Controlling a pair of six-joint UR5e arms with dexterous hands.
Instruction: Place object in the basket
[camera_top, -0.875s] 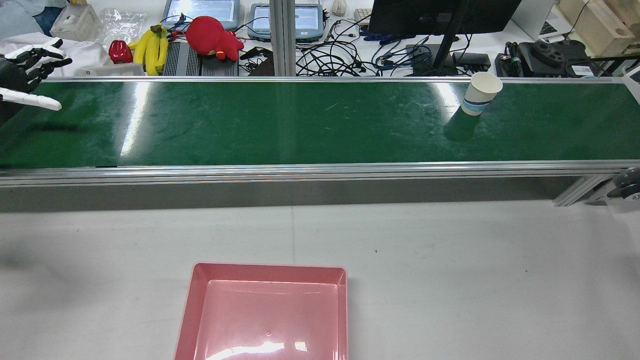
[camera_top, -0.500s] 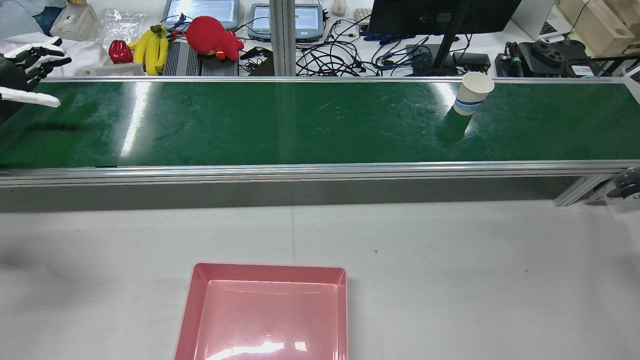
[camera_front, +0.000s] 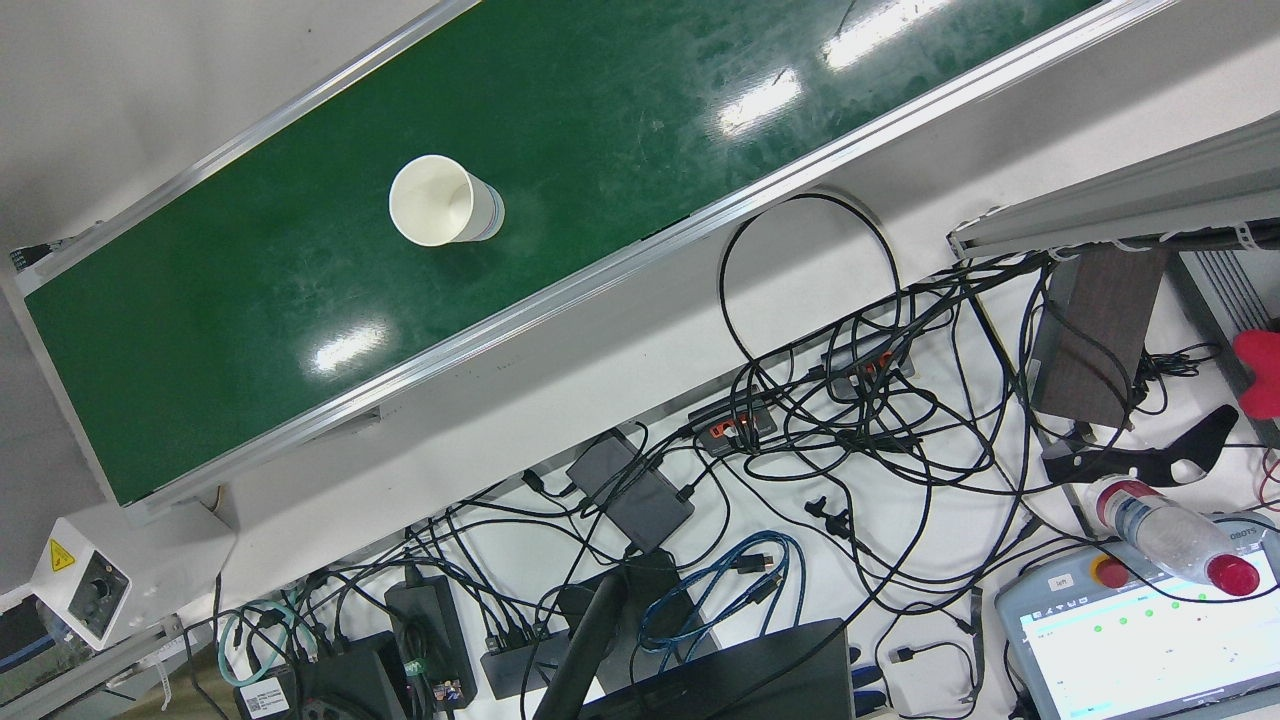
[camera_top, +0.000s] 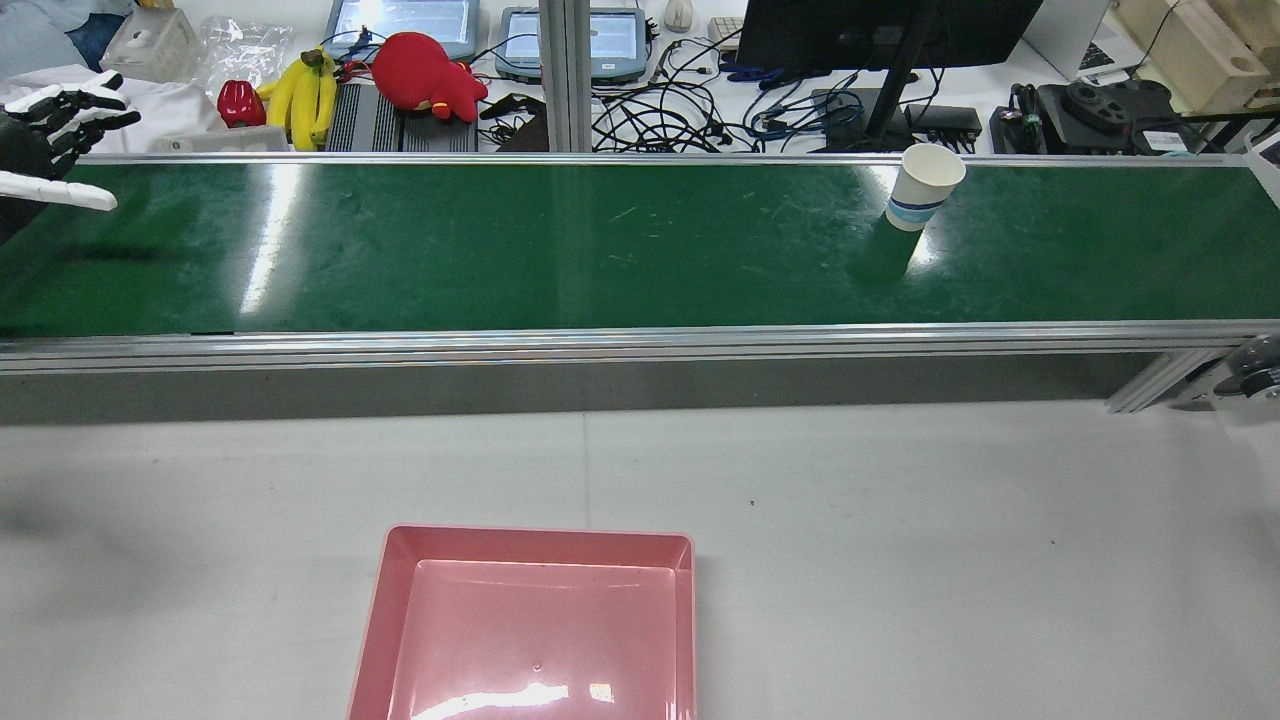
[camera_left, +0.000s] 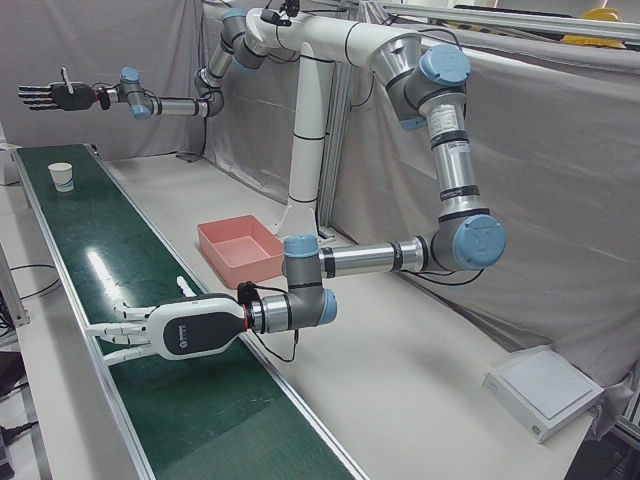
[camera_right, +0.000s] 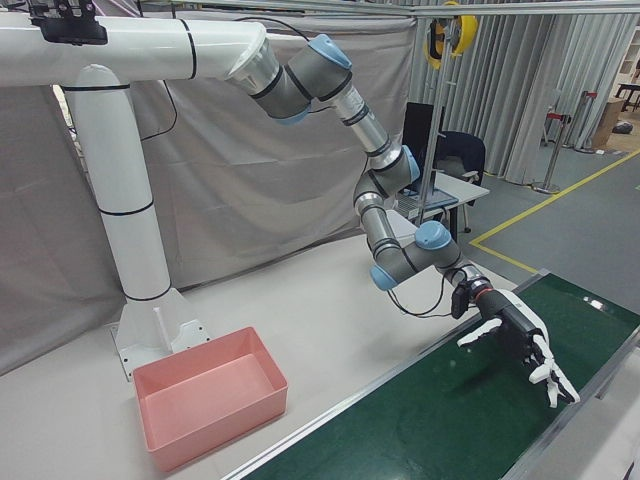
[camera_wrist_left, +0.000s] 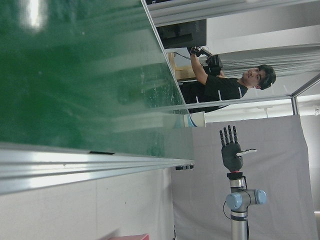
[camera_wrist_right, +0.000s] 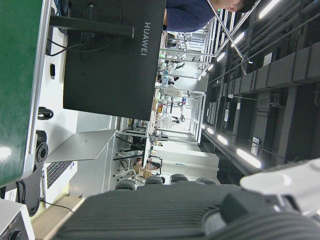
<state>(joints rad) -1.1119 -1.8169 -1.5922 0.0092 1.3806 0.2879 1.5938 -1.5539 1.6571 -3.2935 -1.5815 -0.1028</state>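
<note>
Green conveyor belt (camera_top: 500, 250) carries an upright paper cup (camera_top: 922, 187).

A white paper cup with a blue band (camera_top: 924, 187) stands upright on the long green conveyor belt (camera_top: 600, 250), toward its right end in the rear view. The shallow pink plastic basket (camera_top: 530, 625) sits on the grey counter (camera_top: 900, 560), nearer the robot than the belt. The left robot hand (camera_top: 55, 150) hovers over the belt's left end.
</note>
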